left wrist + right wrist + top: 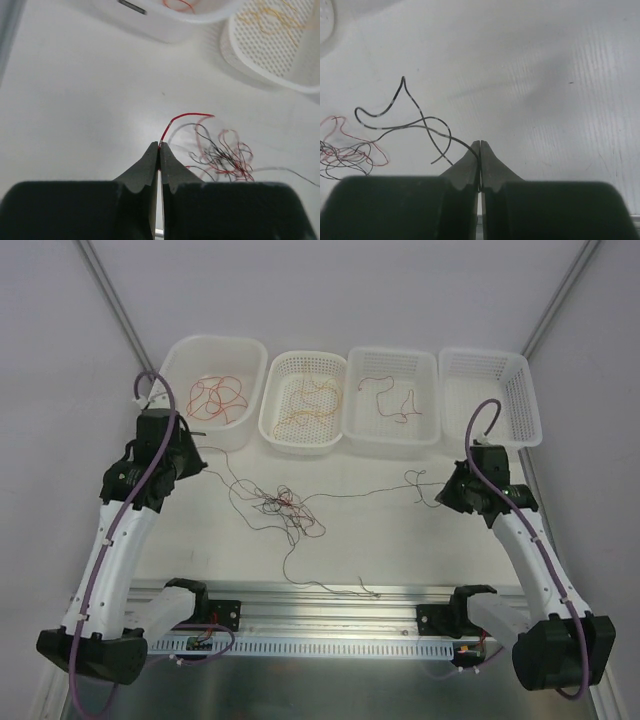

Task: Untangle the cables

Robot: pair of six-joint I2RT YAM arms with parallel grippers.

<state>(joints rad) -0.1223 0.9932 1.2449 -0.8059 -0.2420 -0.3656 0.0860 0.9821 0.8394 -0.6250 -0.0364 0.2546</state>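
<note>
A small tangle of thin red, dark and black cables (281, 506) lies on the table between the arms; it also shows in the left wrist view (225, 160) and at the left edge of the right wrist view (345, 150). My left gripper (203, 453) is left of the tangle and shut on a red cable (187, 116) at its fingertips (159, 146). My right gripper (441, 497) is right of the tangle and shut (480, 144) on a black cable (420, 125) (370, 492), which stretches from the tangle to it. A loose strand (330, 587) trails toward the near rail.
Four white containers stand along the back: a tub (180, 355) with red cables, a mesh basket (283, 430) with orange cables, a tub (425, 365) with a dark red cable, and a mesh basket (520, 390). A metal rail (320, 600) runs along the near edge.
</note>
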